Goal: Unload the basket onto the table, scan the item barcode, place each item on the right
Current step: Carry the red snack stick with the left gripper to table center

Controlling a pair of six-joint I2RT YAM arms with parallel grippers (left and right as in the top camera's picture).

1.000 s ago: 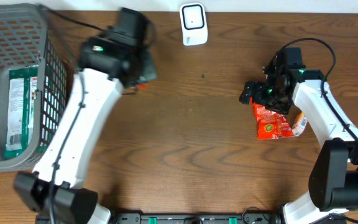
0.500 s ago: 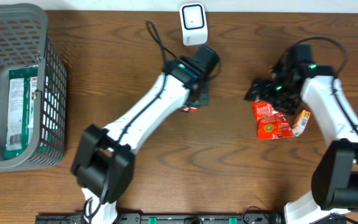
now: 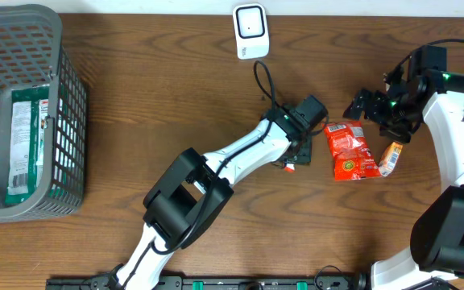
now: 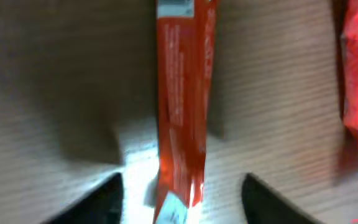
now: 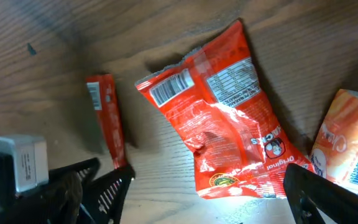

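**Left arm over red stick packet, mid-table; both grippers empty**

- Left gripper (image 3: 295,157): reached far across the brown wood-grain table (image 3: 176,105), just left of the snack pile. Jaws spread. In the left wrist view its dark fingers (image 4: 98,202) stand either side of the narrow red foil stick packet (image 4: 182,106), with bare wood showing on both sides. No grip.
- Stick packet: lies flat on the table between those fingers, lengthwise along the gripper's line. White patch at its far end, too blurred to read.
- Crinkled red snack bag (image 3: 351,151): flat, just right of the stick packet, apart from it. Barcode and nutrition panel face up in the right wrist view.
- Small orange-and-white packet (image 3: 389,158): at the bag's right edge.
- Right gripper (image 3: 374,109): near the bag's upper end, jaws wide apart, holding nothing.
- White box-shaped barcode scanner (image 3: 250,31): at the table's far edge, well apart from every packet.
- Grey plastic basket (image 3: 69,121): far left, with a green flat packet (image 3: 26,145) inside.
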